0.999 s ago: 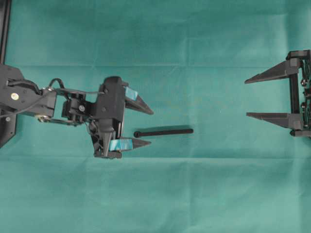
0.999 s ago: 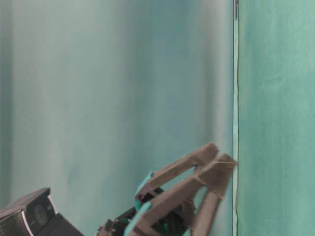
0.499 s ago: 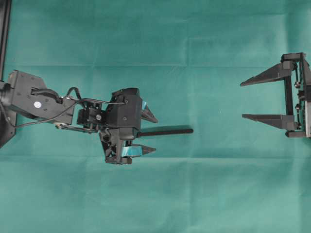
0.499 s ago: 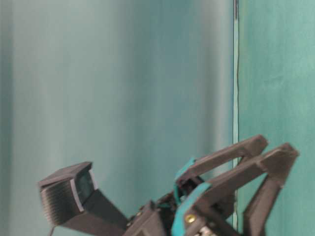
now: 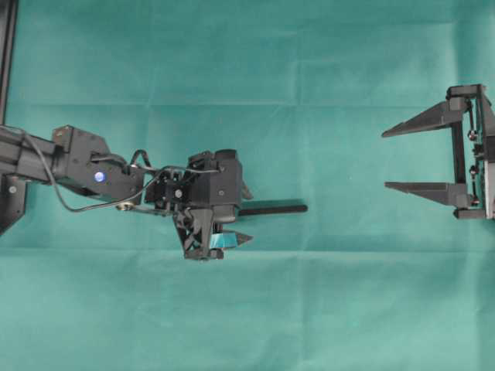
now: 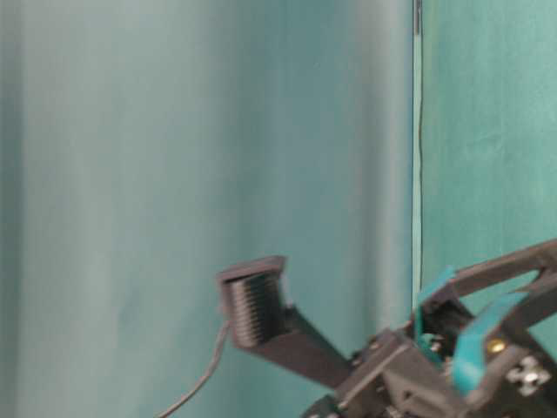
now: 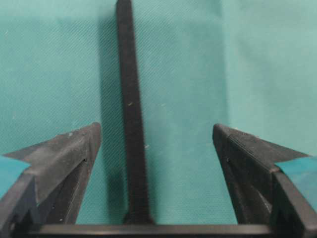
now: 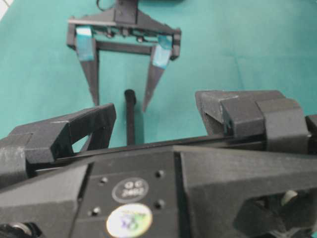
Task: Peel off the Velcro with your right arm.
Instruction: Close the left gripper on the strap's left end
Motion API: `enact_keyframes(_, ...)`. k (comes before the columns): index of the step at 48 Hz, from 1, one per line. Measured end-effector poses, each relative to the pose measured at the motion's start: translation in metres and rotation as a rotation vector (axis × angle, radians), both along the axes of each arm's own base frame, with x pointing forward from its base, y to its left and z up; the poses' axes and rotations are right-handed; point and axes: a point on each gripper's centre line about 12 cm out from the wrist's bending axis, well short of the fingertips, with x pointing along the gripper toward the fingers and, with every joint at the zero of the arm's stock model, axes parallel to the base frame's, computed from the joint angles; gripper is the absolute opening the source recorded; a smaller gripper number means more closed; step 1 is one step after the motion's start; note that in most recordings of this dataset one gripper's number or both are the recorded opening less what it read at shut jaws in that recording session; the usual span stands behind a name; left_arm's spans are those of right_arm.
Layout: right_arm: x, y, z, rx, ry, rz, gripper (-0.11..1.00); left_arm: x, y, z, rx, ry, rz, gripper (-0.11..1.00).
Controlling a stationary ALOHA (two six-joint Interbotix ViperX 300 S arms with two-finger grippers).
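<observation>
The thin, narrow black Velcro strip (image 5: pixel 272 208) is laid flat on the green cloth-covered table (image 5: pixel 325 309), its length running between the two grippers.

The left gripper (image 5: pixel 246 214), with teal-taped black pointed fingers (image 7: pixel 69 148), is positioned directly over the near end of the strip. Its jaws are set wide. In the left wrist view the strip (image 7: pixel 132 114) is seen between the two fingers, nearer the finger on the left of that view than the one on the right, and it is touched by neither. The strip is extended forward, beyond the fingertips. Nothing is held by this gripper.

The right gripper (image 5: pixel 388 158), with plain black pointed fingers (image 5: pixel 421 118), is placed well apart from the far end of the strip, at the right edge of the overhead view. Its jaws are likewise spread wide, and nothing is held. Its tips are pointed toward the strip. In the right wrist view the rounded end of the strip (image 8: pixel 130 119) is seen ahead of this gripper, between the taped fingers of the left gripper (image 8: pixel 119 105) beyond it.
</observation>
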Motion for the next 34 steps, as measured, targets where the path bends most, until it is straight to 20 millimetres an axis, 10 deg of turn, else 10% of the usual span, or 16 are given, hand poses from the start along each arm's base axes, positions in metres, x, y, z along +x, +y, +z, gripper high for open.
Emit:
enact_keyframes(24, 0.001, 0.000, -0.002, 0.000, 0.008, 0.002, 0.90, 0.003, 0.006, -0.019, 0.000, 0.003, 0.017, 0.89)
enact_keyframes(34, 0.001, 0.000, -0.003, 0.002, 0.012, -0.001, 0.90, 0.003, 0.006, -0.021, 0.002, 0.009, 0.016, 0.71)
